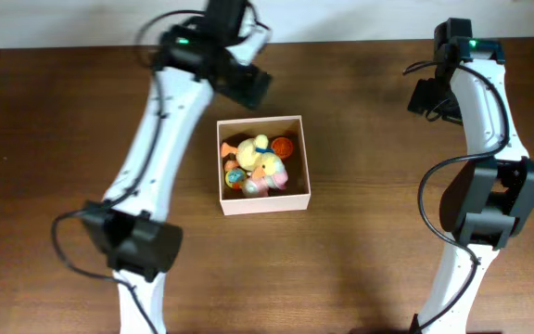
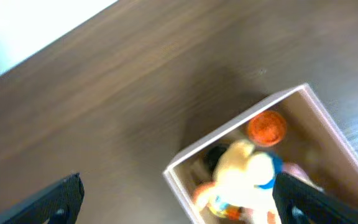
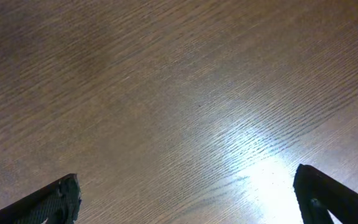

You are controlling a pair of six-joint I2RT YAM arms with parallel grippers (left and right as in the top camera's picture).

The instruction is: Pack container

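The container (image 1: 267, 201) sits mid-table (image 1: 369, 186), holding a yellow plush duck (image 1: 265, 158), an orange ball (image 1: 283, 147) and other small toys. The left tool (image 1: 244, 82) hovers by its far-left corner, its 2 fingers spread and empty. The right tool (image 3: 188, 199), likewise spread and empty, hangs near the table's far-right corner.

A dark brown wooden table (image 1: 360, 278) with fine straight grain fills nearly every view. Beyond its far edge runs a pale white strip (image 1: 63, 23) (wall or floor, unclear). A bright glare (image 3: 260, 171) lies on the wood in the right wrist view.
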